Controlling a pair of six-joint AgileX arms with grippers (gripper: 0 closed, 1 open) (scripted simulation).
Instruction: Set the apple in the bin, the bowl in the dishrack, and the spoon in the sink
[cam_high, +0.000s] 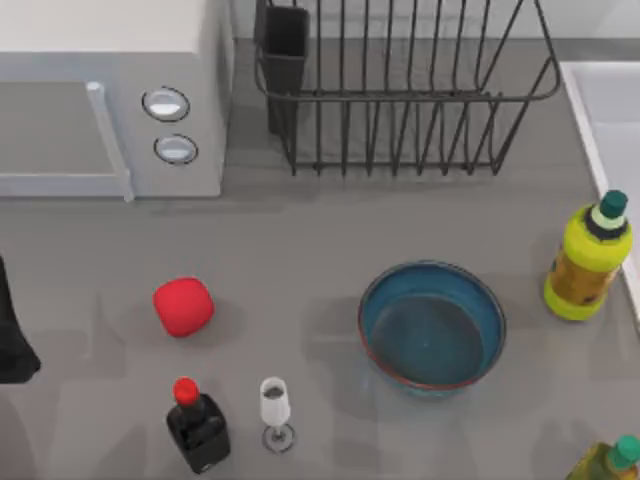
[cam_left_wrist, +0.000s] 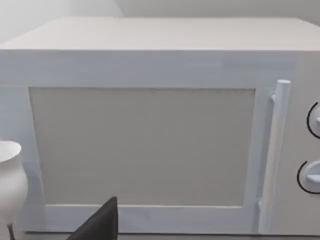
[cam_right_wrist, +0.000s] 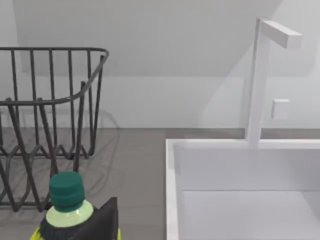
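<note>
The red apple (cam_high: 183, 305) rests on the grey table, left of centre. Right of centre stands the teal bowl (cam_high: 432, 326), upright and with nothing in it. The black wire dishrack (cam_high: 400, 90) is at the back, with its dark utensil cup (cam_high: 284, 50) at its left corner. The sink (cam_high: 592, 130) runs along the right edge, and its white rim (cam_right_wrist: 172, 190) and tap (cam_right_wrist: 257, 80) also show. My left arm (cam_high: 12, 330) is parked at the left edge, and a dark part of the left gripper (cam_left_wrist: 97, 225) faces the microwave. A dark part of my right gripper (cam_right_wrist: 107, 217) is near the sink. The spoon and bin are out of view.
A white microwave (cam_high: 110, 100) fills the back left. A red-capped black bottle (cam_high: 196, 425) and a small glass (cam_high: 275, 410) stand at the front. A yellow green-capped bottle (cam_high: 588, 258) stands beside the sink, and another (cam_high: 610, 462) at the front right corner.
</note>
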